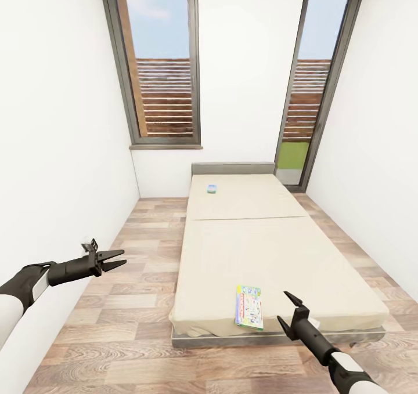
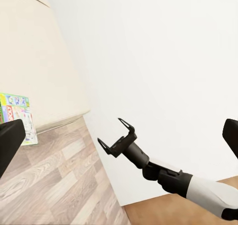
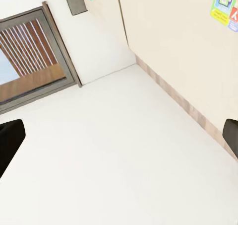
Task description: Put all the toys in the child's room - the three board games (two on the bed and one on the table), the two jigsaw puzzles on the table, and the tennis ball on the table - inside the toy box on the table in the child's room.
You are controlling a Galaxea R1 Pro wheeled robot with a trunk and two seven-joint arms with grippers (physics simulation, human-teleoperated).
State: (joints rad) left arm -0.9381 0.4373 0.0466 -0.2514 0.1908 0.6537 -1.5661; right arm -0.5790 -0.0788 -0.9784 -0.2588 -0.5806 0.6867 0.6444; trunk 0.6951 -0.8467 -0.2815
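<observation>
Beige bed (image 1: 273,249) carries two board games (image 1: 249,306), both tools (image 1: 114,259) (image 1: 288,312) wide and empty.

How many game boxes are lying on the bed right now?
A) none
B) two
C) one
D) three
B: one colourful board game lies near the foot edge of the bed, close to the right claw, and a smaller blue box lies up near the headboard.

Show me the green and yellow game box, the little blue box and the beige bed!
Green-yellow flat game box (image 1: 249,307), head view, middle of its lid.
Small blue box (image 1: 212,188), head view, its top.
Beige bed (image 1: 255,249), head view, bare mattress.
</observation>
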